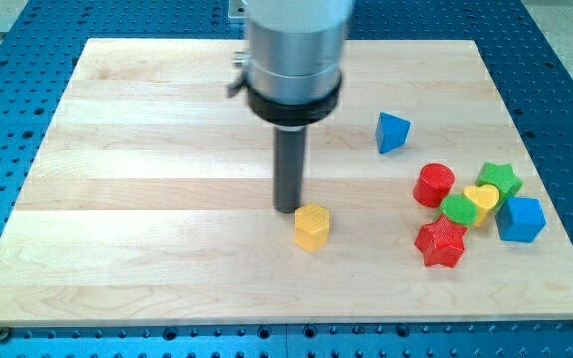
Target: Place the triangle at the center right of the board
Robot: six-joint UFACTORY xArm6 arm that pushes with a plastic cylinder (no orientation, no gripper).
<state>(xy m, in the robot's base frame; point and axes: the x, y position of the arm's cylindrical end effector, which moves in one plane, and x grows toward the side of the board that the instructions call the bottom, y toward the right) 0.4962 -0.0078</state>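
My tip (287,207) rests on the wooden board (147,179), just left of the yellow hexagon block (312,227), possibly touching it, holding nothing. The blue triangle block (392,131) sits farther right, near the clustered blocks (476,211).

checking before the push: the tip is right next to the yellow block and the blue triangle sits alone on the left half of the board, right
Not quite. The camera view shows the blue triangle alone on the right half of the board, above the cluster of blocks. The rest holds: my tip is right next to the yellow block, at its upper left.
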